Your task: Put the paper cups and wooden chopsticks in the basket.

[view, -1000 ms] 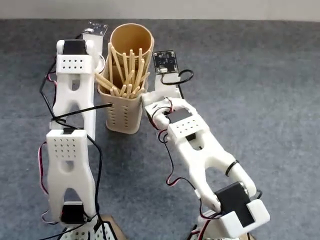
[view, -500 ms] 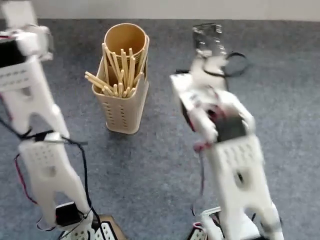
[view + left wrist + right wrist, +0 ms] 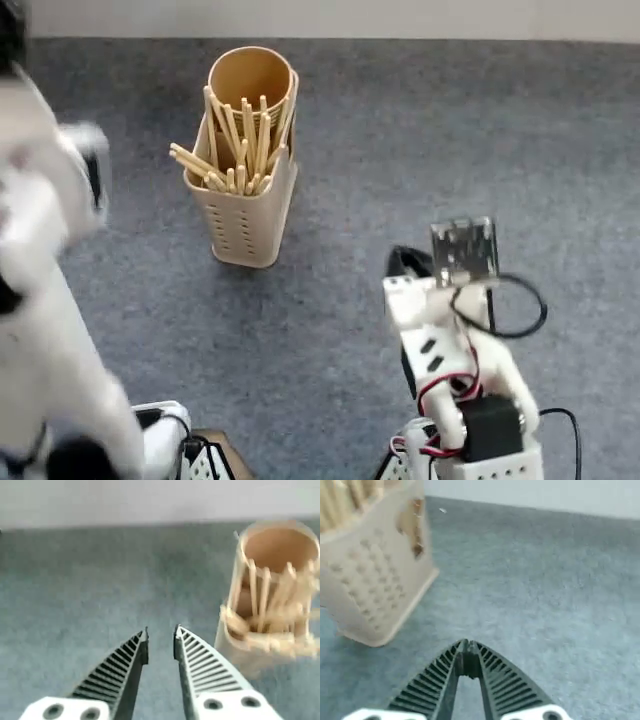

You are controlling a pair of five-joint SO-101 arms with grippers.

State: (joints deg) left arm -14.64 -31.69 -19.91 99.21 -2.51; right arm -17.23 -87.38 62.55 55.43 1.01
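Observation:
A cream perforated basket (image 3: 245, 215) stands upright on the grey carpet. It holds a brown paper cup (image 3: 252, 75) at its far side and a bunch of wooden chopsticks (image 3: 232, 150) leaning in front of the cup. My left gripper (image 3: 161, 634) hangs a little open over bare carpet with nothing between its fingers, and the basket (image 3: 245, 655) with the cup (image 3: 280, 550) is off to one side of it. My right gripper (image 3: 468, 647) is shut on nothing, low over the carpet, well apart from the basket (image 3: 370, 585).
The left arm (image 3: 40, 260) rises blurred along the left edge of the high view. The right arm (image 3: 450, 340) is folded back at the near right. Grey carpet spreads around the basket, with a pale wall along the far side.
Both arms have pulled away from the basket. The left arm swung out to the left edge. The right arm drew back toward the near right and folded. The basket stayed put.

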